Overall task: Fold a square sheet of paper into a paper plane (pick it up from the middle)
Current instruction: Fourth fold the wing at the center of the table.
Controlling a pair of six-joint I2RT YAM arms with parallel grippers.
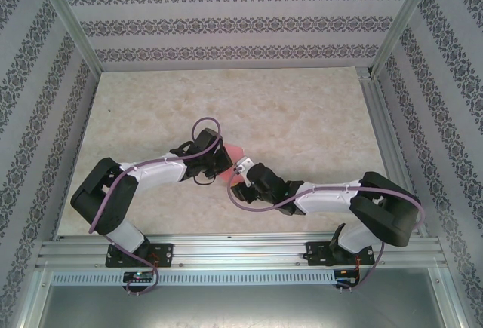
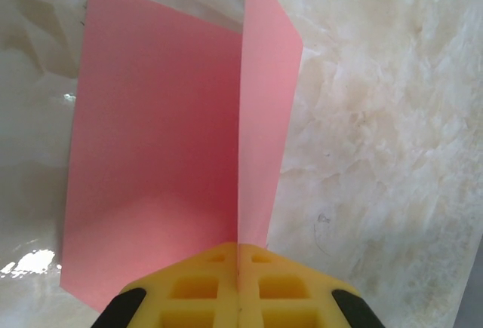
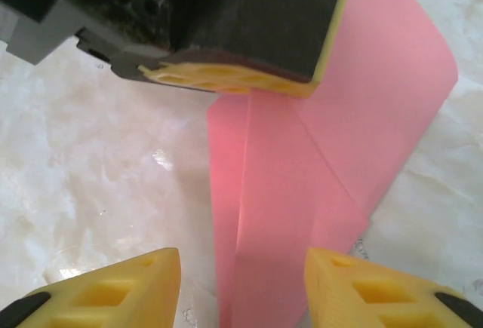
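Room first: the near edge of the tabletop point(image 1: 302, 109) is closed by the alu rail point(image 1: 241, 246) that carries both arm bases; both arms bend in twd the middle, so the two wrists crowd each other there, nearly tip to tip; bare marbled tabletop lies to either side of them, w/ a wide free stretch beyond, up to the patterned back wall point(image 1: 226, 34); side walls and frame posts shut the L and R edges.

Right gripper point(image 3: 241, 260): jaws spread, yellow pads point(image 3: 113, 290) well apart, gripping nothing; the pink sheet point(image 3: 302, 215) lies btwn them and runs straight ahead; its L edge sits inside the left-hand pad, which is over bare tabletop; its R side reaches the right-hand pad, contact cannot be told; a diagonal crease crosses the sheet ahead, and its far corner juts out front-right.

Just ahead of those jaws, left gripper point(image 3: 241, 85): jaws pressed together, pinching the sheet on its fold; seen from the left wrist, one flap stands upright straight out from the jaw line, the other lies flat on the tabletop to the jaws' left; open tabletop to their right and beyond.
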